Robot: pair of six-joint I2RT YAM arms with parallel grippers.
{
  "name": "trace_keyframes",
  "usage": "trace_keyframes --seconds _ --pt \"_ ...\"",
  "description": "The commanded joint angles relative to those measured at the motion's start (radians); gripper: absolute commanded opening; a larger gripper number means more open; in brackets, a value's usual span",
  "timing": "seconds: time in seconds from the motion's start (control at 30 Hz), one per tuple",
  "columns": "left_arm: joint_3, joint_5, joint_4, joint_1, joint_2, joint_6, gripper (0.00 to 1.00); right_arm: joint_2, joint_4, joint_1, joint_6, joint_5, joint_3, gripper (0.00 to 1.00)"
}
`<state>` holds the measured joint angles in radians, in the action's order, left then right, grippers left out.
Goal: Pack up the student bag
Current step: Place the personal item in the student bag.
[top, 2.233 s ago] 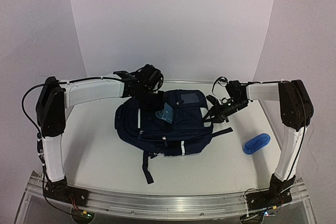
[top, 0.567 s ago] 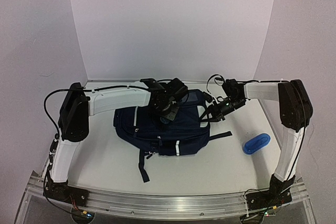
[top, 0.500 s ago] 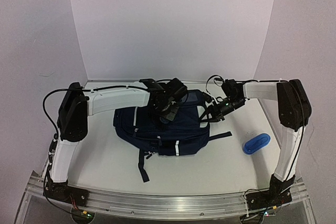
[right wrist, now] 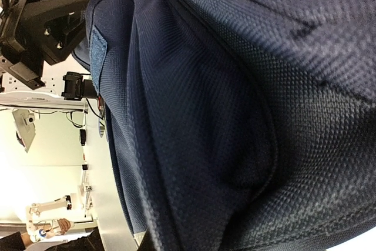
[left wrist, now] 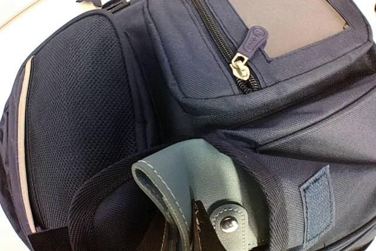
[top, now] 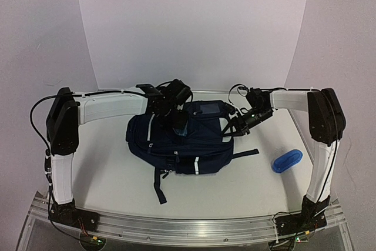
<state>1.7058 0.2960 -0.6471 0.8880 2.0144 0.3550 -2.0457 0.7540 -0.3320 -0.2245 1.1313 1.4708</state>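
- Pincer of the left arm (left wrist: 181,236): closed on the stitched edge of a grey-blue leather case (left wrist: 194,174); its two dark fingers show at the bottom of the left wrist view, one on each side of the leather
- Case: one; it has one round metal snap (left wrist: 229,224); it sits in the open mouth of the student bag (top: 182,145), partly inside and partly sticking out
- Right pincer (top: 237,124): closed and against the right side of the bag; its fingertips are hidden, so I cannot tell if fabric is between them
- Writing: the one zip pull (left wrist: 254,39) on the front pocket carries a small embossed mark, too small to read; the grey patch (left wrist: 282,10) beside it is blank; no other lettering can be read
- Bag: one, navy with thin pale stripes; it lies flat in the middle of the table (top: 106,174), between the two arms; one square hook-and-loop patch (left wrist: 317,195) is near the opening
- Straps: one dark strap (top: 160,189) trails toward the near edge, another (top: 247,154) points to the right
- Blue pouch (top: 286,160): one, small; it lies on the table to the right, well apart from the bag
- In the way: the left pincer covers part of the bag's top in the overhead view; bag fabric fills most of the right wrist view
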Motion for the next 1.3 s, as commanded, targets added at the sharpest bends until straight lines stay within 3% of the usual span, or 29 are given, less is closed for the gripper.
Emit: trace_keyframes --seconds 0.0,0.13,0.4,0.57,0.7,0.83,1.0,1.13,1.17,1.27 --pt "0.0 0.38 -0.005 -0.102 -0.052 0.008 0.0 0.011 0.236 -0.009 -0.07 0.057 -0.018 0.0" --pt "0.036 0.324 0.014 -0.082 -0.019 0.006 0.0 0.009 0.233 -0.011 -0.062 0.076 -0.023 0.0" --pt "0.083 0.091 0.074 -0.023 0.072 0.215 0.0 0.007 0.222 -0.052 -0.052 0.14 -0.019 0.0" --pt "0.015 -0.085 0.23 -0.023 0.038 0.323 0.0 0.005 0.184 -0.062 -0.039 0.079 -0.024 0.0" --pt "-0.065 -0.208 0.342 -0.03 -0.03 0.367 0.0 0.025 0.036 -0.062 0.09 0.013 -0.041 0.02" --pt "-0.138 -0.364 0.437 -0.043 -0.078 0.421 0.0 0.034 -0.06 -0.062 0.183 -0.002 -0.037 0.14" --pt "-0.307 -0.505 0.605 -0.092 -0.128 0.552 0.0 0.043 -0.064 -0.062 0.192 -0.01 -0.037 0.25" --pt "-0.318 -0.545 0.562 -0.099 -0.124 0.555 0.0 0.064 -0.064 -0.058 0.189 -0.016 -0.054 0.36" --pt "-0.314 -0.567 0.55 -0.102 -0.113 0.56 0.03 0.064 -0.064 -0.058 0.191 -0.013 -0.056 0.37" --pt "-0.282 -0.596 0.434 -0.118 -0.088 0.58 0.26 0.061 -0.062 -0.055 0.2 -0.021 -0.058 0.42"
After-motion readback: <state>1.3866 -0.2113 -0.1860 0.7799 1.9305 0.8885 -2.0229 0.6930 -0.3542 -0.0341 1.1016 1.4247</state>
